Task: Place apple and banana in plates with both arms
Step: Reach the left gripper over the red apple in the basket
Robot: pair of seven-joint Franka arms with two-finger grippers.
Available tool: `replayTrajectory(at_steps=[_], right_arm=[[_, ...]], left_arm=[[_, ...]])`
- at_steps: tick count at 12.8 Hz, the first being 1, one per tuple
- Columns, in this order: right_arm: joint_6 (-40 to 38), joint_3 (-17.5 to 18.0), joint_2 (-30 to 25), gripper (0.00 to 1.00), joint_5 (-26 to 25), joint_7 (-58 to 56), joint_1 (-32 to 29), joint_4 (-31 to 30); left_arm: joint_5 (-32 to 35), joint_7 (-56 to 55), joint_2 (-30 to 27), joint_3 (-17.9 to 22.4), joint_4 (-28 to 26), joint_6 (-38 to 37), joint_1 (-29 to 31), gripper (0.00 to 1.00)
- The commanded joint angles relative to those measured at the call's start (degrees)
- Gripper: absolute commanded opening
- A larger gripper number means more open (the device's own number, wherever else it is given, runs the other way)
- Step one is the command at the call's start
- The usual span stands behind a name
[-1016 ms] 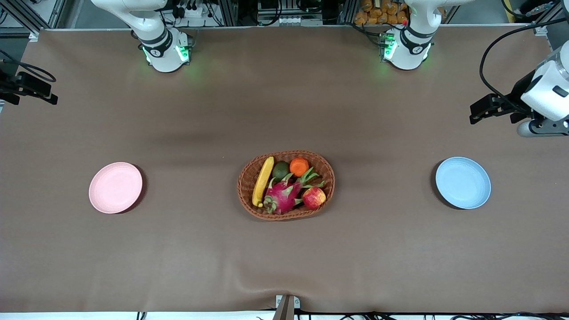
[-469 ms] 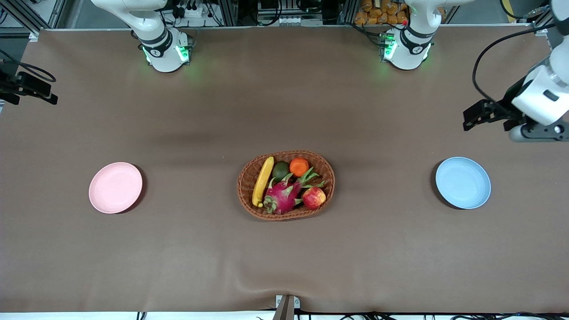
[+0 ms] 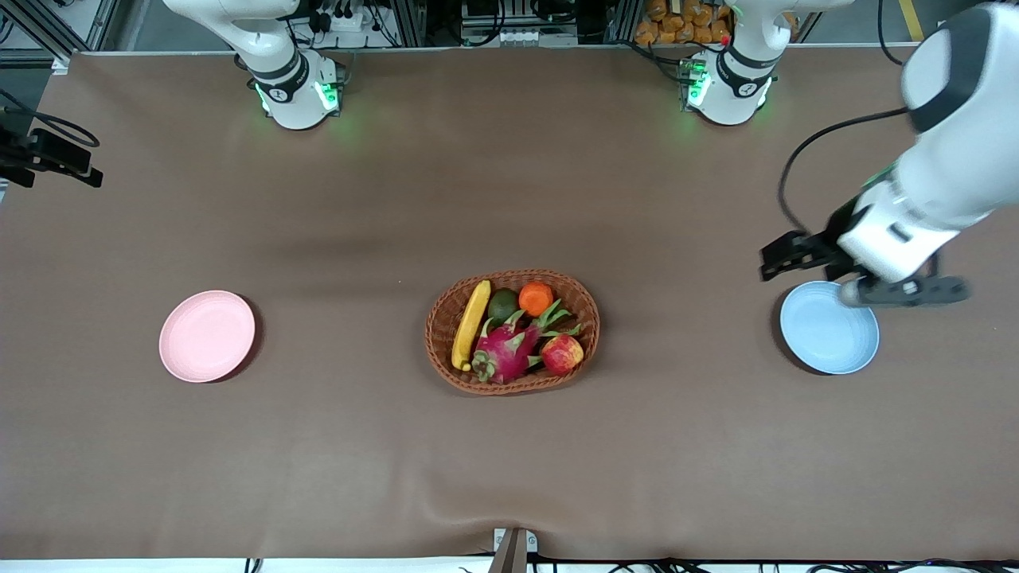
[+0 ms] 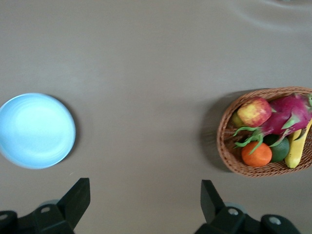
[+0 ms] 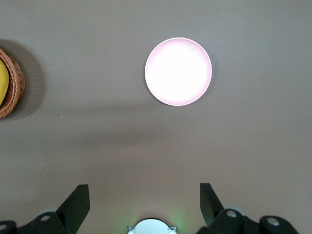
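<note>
Apple [image 3: 562, 353] and banana [image 3: 470, 324] are seen in the wicker basket [image 3: 446, 314], apple at 4 o'clock, banana at 9 o'clock. Left gripper [image 4: 142, 202] is held released above table beside blue plate [image 3: 829, 327]; right gripper [image 5: 141, 204], released, is waiting high above pink plate [image 3: 207, 335]

A wide table [image 3: 509, 199] was covered with a plain brown cloth [image 3: 318, 446] that had a matte surface. The cloth made a small wrinkle at the middle of the table's edge nearest to the front camera, where a small metal bracket [image 3: 513, 545] was fixed. Soft shadows lay across the middle of the cloth. Along the table's edge farthest from that camera there were aluminium frame bars [image 3: 414, 20], dark cables [image 3: 342, 16] and some equipment. The light was even and came from above.
</note>
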Motion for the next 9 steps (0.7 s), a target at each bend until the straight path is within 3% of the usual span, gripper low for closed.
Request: replayTrajectory(at_steps=[1,9], right_arm=[[-0.89,0.46,0.48,1.00,-0.18,0.32,-0.75,0.95],[-0.89,0.46,0.57,1.00,-0.18,0.32,-0.75,0.86]], left_arm=[[-0.59,-1.07,3.59,0.10,1.13,4.39,-3.82,1.00],[-0.76,-0.89,9.74,0.01,1.04,16.52,-8.58,1.00]])
